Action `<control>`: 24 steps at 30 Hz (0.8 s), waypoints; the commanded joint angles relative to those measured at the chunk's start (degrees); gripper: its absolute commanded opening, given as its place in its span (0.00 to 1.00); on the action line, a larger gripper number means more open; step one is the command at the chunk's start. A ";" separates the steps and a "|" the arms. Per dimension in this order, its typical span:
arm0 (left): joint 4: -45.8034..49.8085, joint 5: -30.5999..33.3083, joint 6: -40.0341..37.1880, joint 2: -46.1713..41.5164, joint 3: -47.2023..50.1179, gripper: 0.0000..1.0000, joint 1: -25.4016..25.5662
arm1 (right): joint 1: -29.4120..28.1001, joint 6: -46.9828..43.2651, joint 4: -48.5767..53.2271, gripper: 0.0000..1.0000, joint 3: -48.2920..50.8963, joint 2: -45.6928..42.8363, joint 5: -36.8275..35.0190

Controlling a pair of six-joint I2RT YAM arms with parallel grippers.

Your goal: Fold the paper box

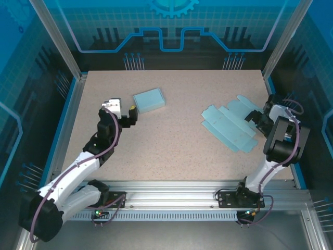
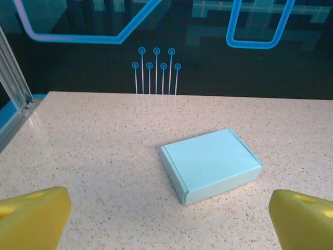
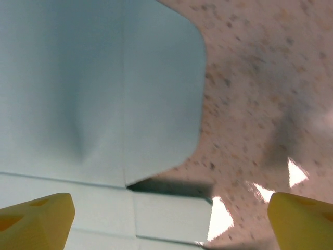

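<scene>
A: We log the flat box blank (image 1: 229, 127) at the right edge of the table (image 1: 171, 156). It is light, thin card, probably limp at the creases. We'd pinch a flap (image 3: 104, 88) by its edge.

B: Agreed. The right pincer (image 1: 256, 116) gapes wide close over that flap, clamping nothing. The left pincer (image 1: 133, 115) is likewise apart and empty, facing the folded box (image 1: 149, 100) near the far edge.

The folded rectangular paper box (image 2: 210, 165) and the flat unfolded paper box blank (image 1: 229, 127) are the same plain pale mint blue. The beige tabletop (image 1: 171, 156) is finely speckled. The dark back wall (image 2: 234, 67) carries bright blue circuit-like lines, and the left gripper (image 2: 166, 229) has solid yellow fingertips (image 2: 31, 219).
</scene>
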State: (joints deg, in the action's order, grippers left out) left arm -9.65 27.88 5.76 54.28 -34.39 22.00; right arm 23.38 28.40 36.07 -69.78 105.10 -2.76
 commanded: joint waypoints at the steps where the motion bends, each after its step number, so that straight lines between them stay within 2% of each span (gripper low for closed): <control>1: 1.21 -2.33 5.72 0.66 -1.16 0.99 -0.34 | -3.03 -1.97 1.40 0.94 -5.17 4.30 0.45; 6: -0.10 -5.03 8.14 3.97 -2.27 0.99 -0.53 | -8.68 -3.73 3.75 0.90 -11.91 9.99 0.18; 15: 2.57 -15.71 16.72 11.87 -6.58 0.99 -0.62 | -20.32 -8.26 6.35 0.89 -18.50 15.08 -0.89; 21: 4.82 -24.49 24.30 18.24 -8.57 0.98 -0.63 | -25.71 -6.50 7.09 0.87 -14.55 12.48 -1.08; 24: 4.68 -28.78 29.13 21.76 -8.70 0.93 -0.11 | -27.58 -3.38 4.35 0.87 -8.42 7.95 2.35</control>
State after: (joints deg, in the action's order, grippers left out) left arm -6.59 5.78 28.23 73.73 -41.58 21.85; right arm -2.85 22.41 39.05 -82.94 116.88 -3.75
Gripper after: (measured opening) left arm 0.946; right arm 0.872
